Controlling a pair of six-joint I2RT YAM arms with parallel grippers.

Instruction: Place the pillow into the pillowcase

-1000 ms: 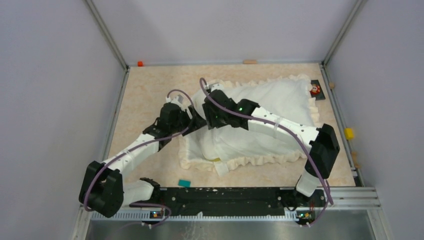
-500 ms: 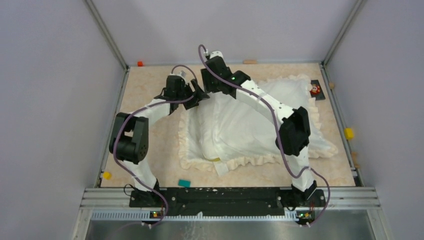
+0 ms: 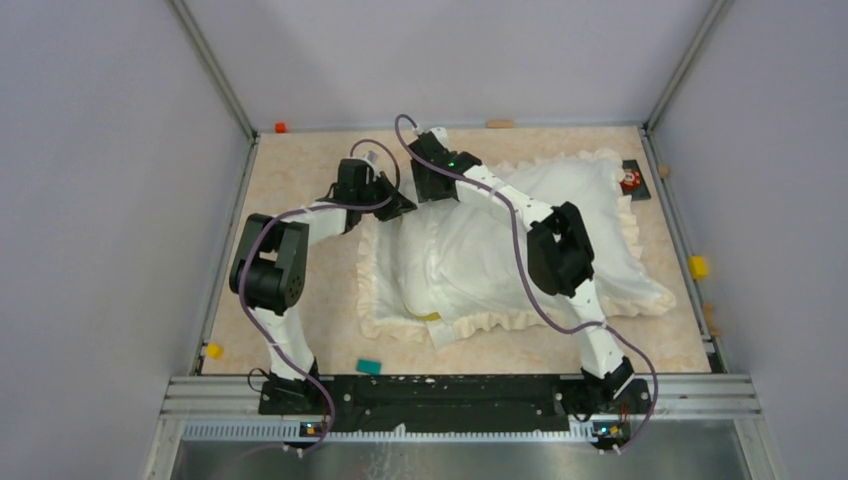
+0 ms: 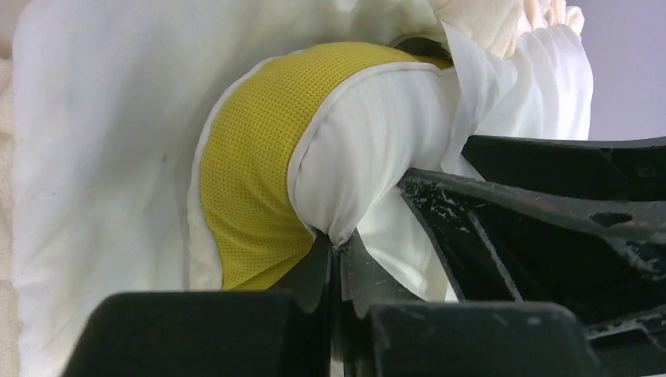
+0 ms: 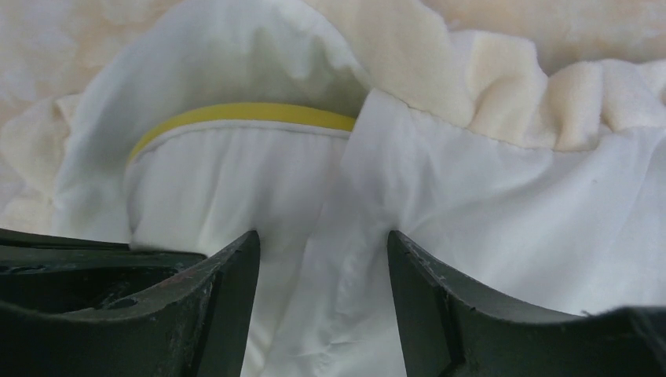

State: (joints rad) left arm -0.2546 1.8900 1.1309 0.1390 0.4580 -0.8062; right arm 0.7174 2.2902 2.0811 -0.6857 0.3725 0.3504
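Note:
The frilly cream pillowcase (image 3: 520, 250) lies across the table with the pillow mostly inside it. In the left wrist view the pillow (image 4: 369, 133) bulges out of the case's mouth, its yellow band (image 4: 251, 165) showing. My left gripper (image 4: 338, 247) is shut on the pillow's white corner beside that band. My right gripper (image 5: 322, 243) stands open just next to it, with loose white fabric between its fingers. Past it the pillow (image 5: 228, 173) sits under the pillowcase's ruffled edge (image 5: 503, 86). From above, both grippers, left (image 3: 400, 205) and right (image 3: 430, 190), meet at the case's far left corner.
A teal block (image 3: 369, 366) and a yellow piece (image 3: 213, 350) lie near the front edge. A red-and-black item (image 3: 630, 180) sits by the case's far right corner. Another yellow piece (image 3: 698, 267) rests on the right rail. Grey walls close in three sides.
The left gripper has closed on the pillow's corner. Both arms reached to the case's far left corner, then dropped slightly. The right jaws have widened a little.

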